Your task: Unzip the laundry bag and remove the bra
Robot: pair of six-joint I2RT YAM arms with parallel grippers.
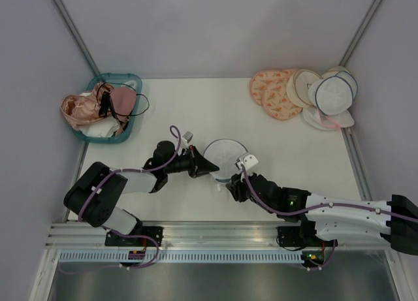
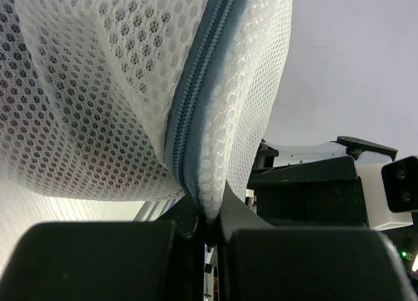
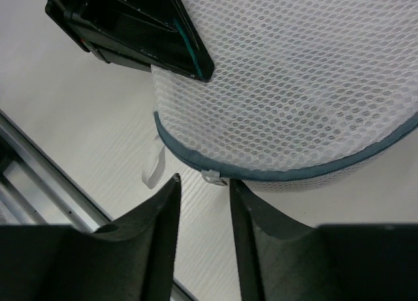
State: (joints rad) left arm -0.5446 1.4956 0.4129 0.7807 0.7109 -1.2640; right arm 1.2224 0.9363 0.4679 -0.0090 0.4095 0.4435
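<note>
The white mesh laundry bag (image 1: 225, 156) with dark zipper trim is held up above the table's middle front. My left gripper (image 1: 210, 167) is shut on the bag's zipper seam edge (image 2: 208, 206), pinching mesh and trim. In the right wrist view the bag (image 3: 307, 85) fills the top, its zipper closed, with the white zipper pull (image 3: 213, 177) at the near rim. My right gripper (image 3: 204, 183) is open, its fingertips on either side of the pull, just short of it. The left gripper's finger (image 3: 176, 46) shows at the bag's far-left edge. The bra is hidden inside.
A teal basket (image 1: 134, 81) with pink and dark garments stands at the back left. A pile of peach patterned and cream round bags (image 1: 304, 95) lies at the back right. A white loop tag (image 3: 155, 167) hangs from the bag.
</note>
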